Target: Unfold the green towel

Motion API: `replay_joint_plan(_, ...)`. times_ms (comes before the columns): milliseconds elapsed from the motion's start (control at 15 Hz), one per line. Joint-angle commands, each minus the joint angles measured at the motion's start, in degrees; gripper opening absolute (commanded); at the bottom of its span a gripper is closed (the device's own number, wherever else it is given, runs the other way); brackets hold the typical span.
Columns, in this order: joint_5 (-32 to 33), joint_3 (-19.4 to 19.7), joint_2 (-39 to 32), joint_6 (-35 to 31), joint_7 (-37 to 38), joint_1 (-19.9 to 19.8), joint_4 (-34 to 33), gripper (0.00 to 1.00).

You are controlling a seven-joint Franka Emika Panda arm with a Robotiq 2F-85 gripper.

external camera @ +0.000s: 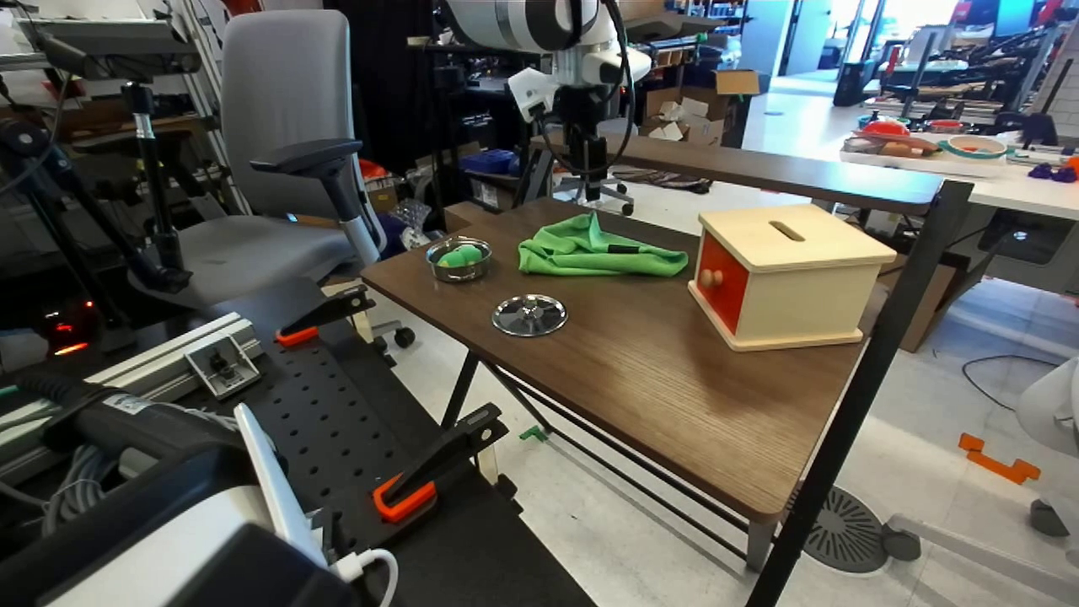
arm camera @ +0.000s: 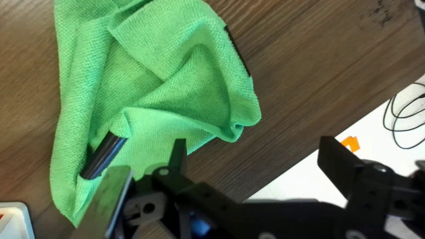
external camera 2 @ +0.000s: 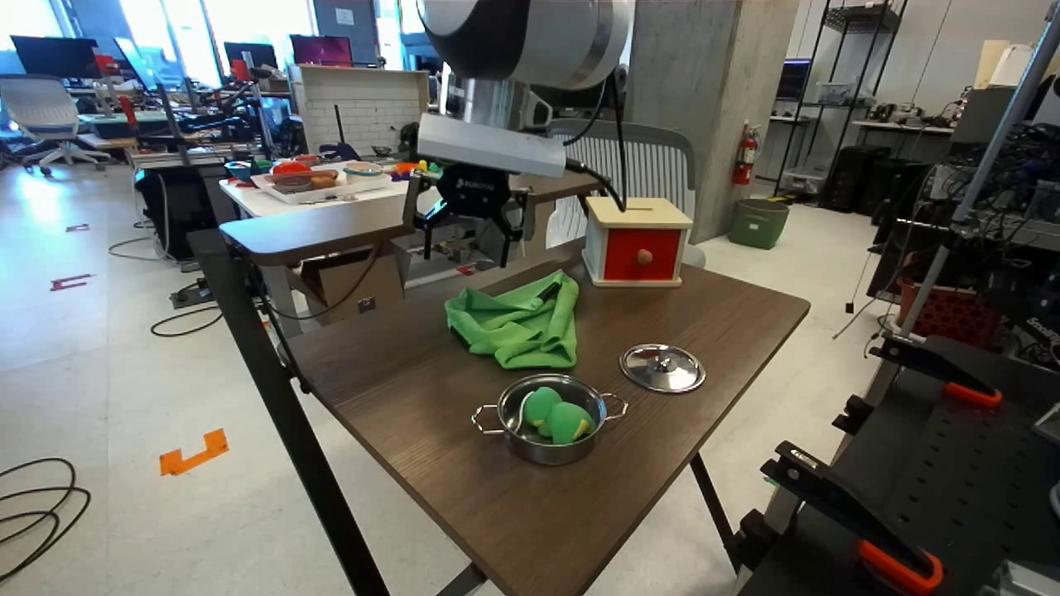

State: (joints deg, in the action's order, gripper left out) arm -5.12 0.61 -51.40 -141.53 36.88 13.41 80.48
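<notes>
The green towel (external camera: pixel 573 255) lies crumpled and folded over itself on the brown table (external camera: pixel 641 371). It also shows in an exterior view (external camera 2: pixel 526 327) and fills the left of the wrist view (arm camera: pixel 142 83). Dark strips show on two of its edges. My gripper (external camera 2: pixel 465 248) is open and empty, above the table on the far side of the towel. In the wrist view the gripper (arm camera: pixel 254 144) has its fingers wide apart. The left finger overlaps the towel's edge in the picture, and the right finger is over the table's edge and floor. Some towel layers are hidden under folds.
A metal pot (external camera 2: pixel 551 451) with green toys (external camera 2: pixel 556 416) stands near the towel. A metal lid (external camera 2: pixel 662 368) lies beside it. A wooden box (external camera 2: pixel 638 217) with a red front stands at one end. A raised shelf (external camera: pixel 759 167) runs along the table's side.
</notes>
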Motion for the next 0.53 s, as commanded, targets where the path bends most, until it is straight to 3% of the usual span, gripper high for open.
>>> replay_joint_plan(0,-1.09,-1.73,12.83,-0.53,-4.45,-0.3,13.56,1.0)
replay_joint_plan(67,-1.35,-1.98,15.65,-1.35,-4.96,-0.42,16.31,1.0)
replay_joint_plan(133,-0.59,-0.7,8.2,0.12,-2.84,0.43,7.67,1.0)
replay_joint_plan(467,-0.5,-1.15,14.81,0.06,-3.59,0.34,14.63,1.0)
